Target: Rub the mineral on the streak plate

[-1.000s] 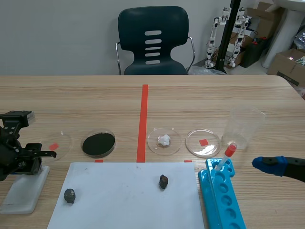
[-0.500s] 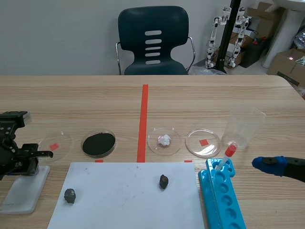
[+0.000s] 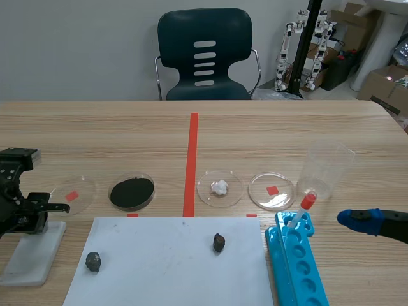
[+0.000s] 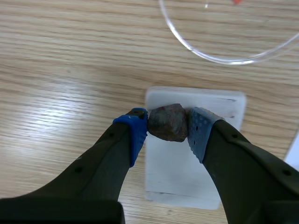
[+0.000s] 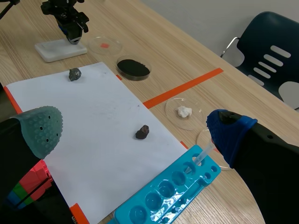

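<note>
At the far left, the left claw (image 4: 167,125) pinches a brownish-grey stone (image 4: 169,119) between its two blue pads (image 4: 138,133), one pressed to each side. The stone hangs over the far end of a white plate (image 4: 187,177) that lies flat on the wooden table (image 3: 287,127). Whether stone and plate touch cannot be told. Just beyond the plate sits a clear dish (image 3: 73,191), and next to that a dish of black powder (image 3: 132,192).

Nearer the robot lies a white sheet of paper (image 3: 166,277). One dark stone (image 3: 94,261) rests near its left edge and a second dark stone (image 3: 218,242) toward its right.

Past the table's middle stand a dish with a white lump (image 3: 220,187), then a second clear dish (image 3: 272,190), then a clear beaker (image 3: 326,167). A blue tray with round wells (image 3: 299,271) lies just beside the paper's right edge, and a dropper with a red cap (image 3: 301,211) leans in its far end.

At the far right, the right claw (image 5: 133,125) hangs above the table near the tray, touching none of these things, its fingers spread wide.
</note>
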`<state>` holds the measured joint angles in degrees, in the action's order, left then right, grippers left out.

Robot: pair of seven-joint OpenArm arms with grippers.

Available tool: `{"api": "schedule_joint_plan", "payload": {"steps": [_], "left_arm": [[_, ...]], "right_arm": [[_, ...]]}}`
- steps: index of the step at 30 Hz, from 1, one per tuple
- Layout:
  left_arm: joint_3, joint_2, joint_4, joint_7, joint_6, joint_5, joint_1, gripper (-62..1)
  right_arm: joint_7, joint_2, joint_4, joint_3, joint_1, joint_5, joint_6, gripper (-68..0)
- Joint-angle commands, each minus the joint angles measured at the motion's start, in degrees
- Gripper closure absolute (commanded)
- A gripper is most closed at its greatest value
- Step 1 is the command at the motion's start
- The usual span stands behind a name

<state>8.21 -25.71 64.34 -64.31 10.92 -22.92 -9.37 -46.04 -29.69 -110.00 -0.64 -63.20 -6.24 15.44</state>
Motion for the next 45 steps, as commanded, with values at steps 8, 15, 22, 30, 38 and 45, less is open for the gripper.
{"api": "schedule_joint_plan", "payload": {"steps": [8, 15, 22, 30, 38, 45], "left_arm": [[-0.2, -0.9, 0.0, 0.2, -2.3, -7.5, 0.2, -13.2], [-0.2, -0.8, 0.0, 0.4, -5.8, -13.7, 0.2, -13.2], [-0.2, -0.9, 0.0, -0.1, -0.5, -1.1, 0.2, -13.2], [-0.2, -0.9, 0.0, 0.2, 0.2, -1.9, 0.2, -13.2], [-0.2, -0.8, 0.0, 0.9, -6.6, -14.3, 0.2, -13.2], [-0.2, -0.9, 0.0, 0.8, -3.2, -4.8, 0.2, -13.2]], "right_arm": [[-0.6, -0.2, -0.8, -0.3, 0.2, 0.6, 0.0, -65.3], [-0.6, -0.2, -0.8, -0.3, 0.2, 0.6, 0.0, -65.3], [-0.6, -0.2, -0.8, -0.3, 0.2, 0.6, 0.0, -65.3], [-0.6, -0.2, -0.8, -0.3, 0.2, 0.6, 0.0, -65.3], [-0.6, -0.2, -0.8, -0.3, 0.2, 0.6, 0.0, -65.3], [-0.6, -0.2, -0.8, -0.3, 0.2, 0.6, 0.0, -65.3]]}}
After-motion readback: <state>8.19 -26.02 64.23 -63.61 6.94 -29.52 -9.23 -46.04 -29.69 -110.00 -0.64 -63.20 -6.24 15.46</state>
